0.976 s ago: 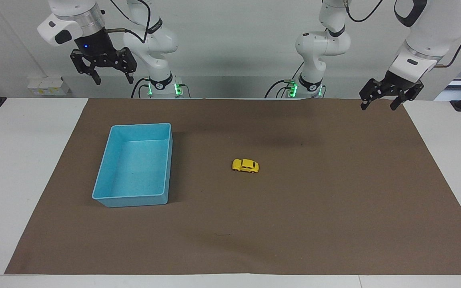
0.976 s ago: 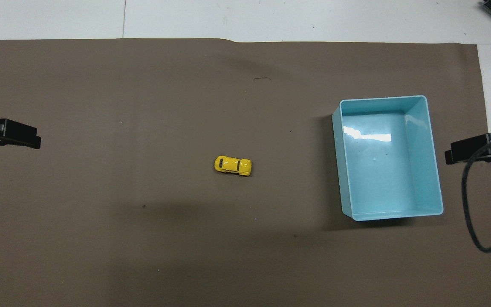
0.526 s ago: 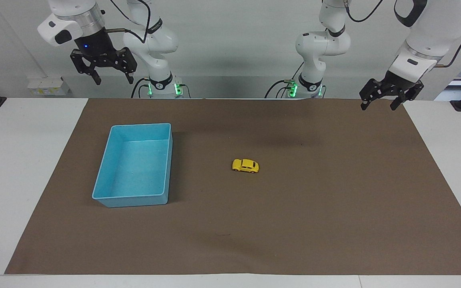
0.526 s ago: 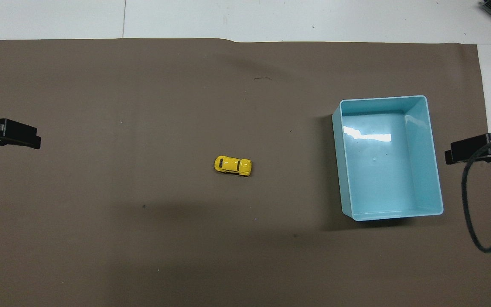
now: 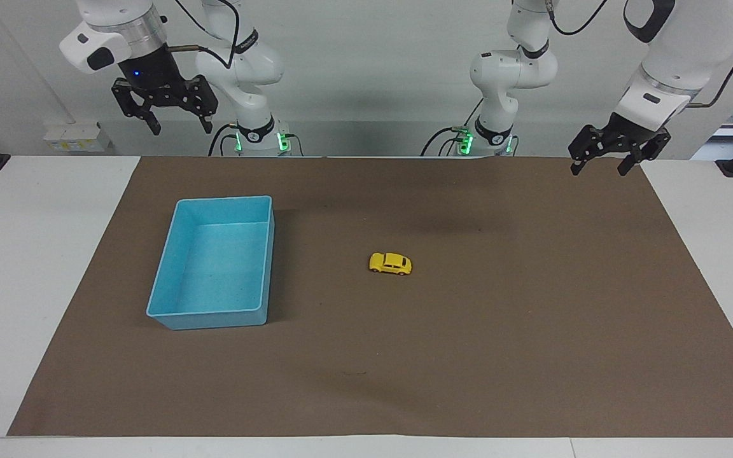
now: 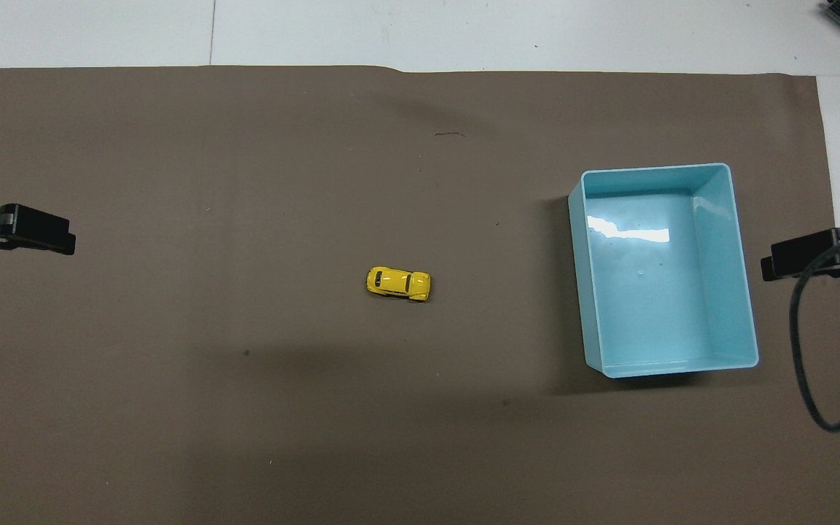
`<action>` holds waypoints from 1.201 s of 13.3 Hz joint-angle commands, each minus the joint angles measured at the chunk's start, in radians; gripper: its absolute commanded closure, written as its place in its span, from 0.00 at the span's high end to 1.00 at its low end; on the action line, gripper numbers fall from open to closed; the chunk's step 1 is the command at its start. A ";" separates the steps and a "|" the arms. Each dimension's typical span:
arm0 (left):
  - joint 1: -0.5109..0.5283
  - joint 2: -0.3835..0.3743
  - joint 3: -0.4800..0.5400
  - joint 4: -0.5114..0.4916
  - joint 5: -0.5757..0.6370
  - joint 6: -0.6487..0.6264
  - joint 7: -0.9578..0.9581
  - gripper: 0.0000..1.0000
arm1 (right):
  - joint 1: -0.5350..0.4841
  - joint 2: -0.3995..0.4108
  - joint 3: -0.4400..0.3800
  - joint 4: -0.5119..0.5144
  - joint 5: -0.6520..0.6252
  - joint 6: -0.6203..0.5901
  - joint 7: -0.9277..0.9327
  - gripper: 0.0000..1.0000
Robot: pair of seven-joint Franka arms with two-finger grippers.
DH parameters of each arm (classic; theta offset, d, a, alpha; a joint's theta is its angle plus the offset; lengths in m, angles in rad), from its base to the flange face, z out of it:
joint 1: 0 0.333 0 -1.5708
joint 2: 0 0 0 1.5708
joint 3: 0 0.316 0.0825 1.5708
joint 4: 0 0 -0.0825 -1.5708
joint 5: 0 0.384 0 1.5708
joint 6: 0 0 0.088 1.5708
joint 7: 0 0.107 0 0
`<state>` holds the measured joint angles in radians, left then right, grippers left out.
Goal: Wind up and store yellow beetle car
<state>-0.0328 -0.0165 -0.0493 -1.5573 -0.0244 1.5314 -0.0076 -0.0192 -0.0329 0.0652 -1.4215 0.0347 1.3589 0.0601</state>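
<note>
No readable text, labels or numbers — arm-base markings perhaps, too small.

One yellow beetle car (image 5: 390,263), one light blue tray (image 5: 179,313), one brown mat (image 5: 532,331), two arms.

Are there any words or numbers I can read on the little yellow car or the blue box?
None.
The small yellow toy beetle car shows no readable writing.
The light blue plastic tray is plain.
The brown paper mat bears no print.
</note>
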 commanded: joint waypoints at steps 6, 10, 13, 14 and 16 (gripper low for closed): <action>-0.013 -0.010 -0.001 -0.050 0.009 0.026 0.408 1.00 | -0.008 -0.012 0.008 -0.020 -0.007 0.020 0.012 1.00; -0.036 -0.005 -0.001 -0.107 0.009 0.090 0.567 1.00 | -0.008 -0.012 0.007 -0.020 -0.007 0.020 0.012 1.00; -0.050 -0.006 -0.001 -0.138 0.012 0.122 0.670 1.00 | -0.010 -0.012 0.007 -0.020 -0.007 0.020 0.012 1.00; -0.052 -0.008 -0.001 -0.150 0.015 0.147 0.707 1.00 | -0.008 -0.012 0.007 -0.020 -0.007 0.020 0.012 1.00; -0.064 -0.023 -0.001 -0.191 0.018 0.182 0.733 1.00 | -0.008 -0.012 0.008 -0.020 -0.007 0.020 0.012 1.00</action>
<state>-0.0714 -0.0100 -0.0638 -1.6897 -0.0244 1.6626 0.6891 -0.0192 -0.0329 0.0652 -1.4215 0.0347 1.3589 0.0601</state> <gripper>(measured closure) 0.000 0.000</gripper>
